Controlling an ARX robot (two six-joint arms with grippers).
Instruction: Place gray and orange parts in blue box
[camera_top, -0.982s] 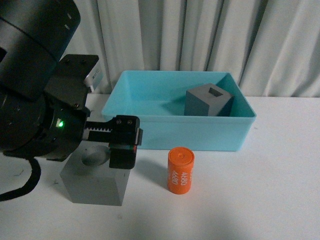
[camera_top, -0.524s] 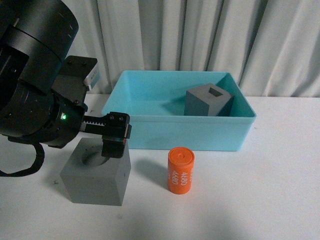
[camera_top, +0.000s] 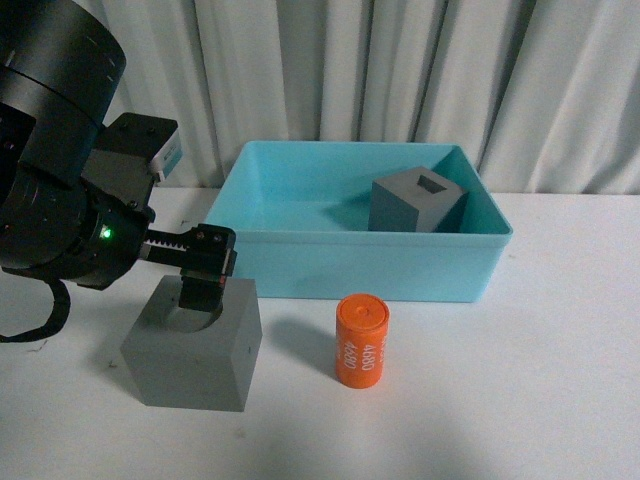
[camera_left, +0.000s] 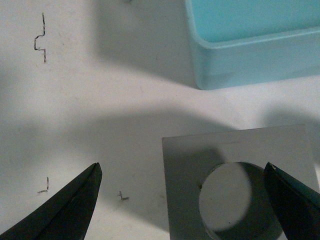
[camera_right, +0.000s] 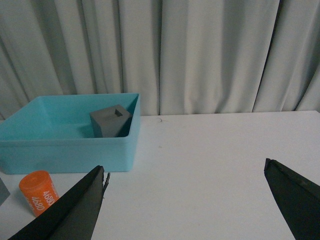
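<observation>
The gray cube with a round top hole (camera_top: 195, 345) stands on the white table at the front left. My left gripper (camera_top: 165, 285) hangs open just above it; one finger (camera_top: 205, 272) is over the hole. In the left wrist view the cube (camera_left: 240, 190) lies under the open gripper (camera_left: 182, 170), offset toward one finger. The gray cube with a square hole (camera_top: 415, 200) sits tilted inside the blue box (camera_top: 370, 265). The orange cylinder (camera_top: 361, 340) marked "4680" stands in front of the box. My right gripper (camera_right: 185, 167) is open and empty, away from the box (camera_right: 65, 150) and the cylinder (camera_right: 37, 191).
Gray curtains hang behind the table. A corner of the box (camera_left: 250, 55) shows in the left wrist view, a short way from the cube. Small dark marks (camera_left: 40, 37) dot the tabletop. The square-hole cube also shows in the right wrist view (camera_right: 111, 121).
My left arm has shifted left and back. Its visible finger has moved from the round-hole cube's right edge to over the hole. The parts and the box have not moved.
</observation>
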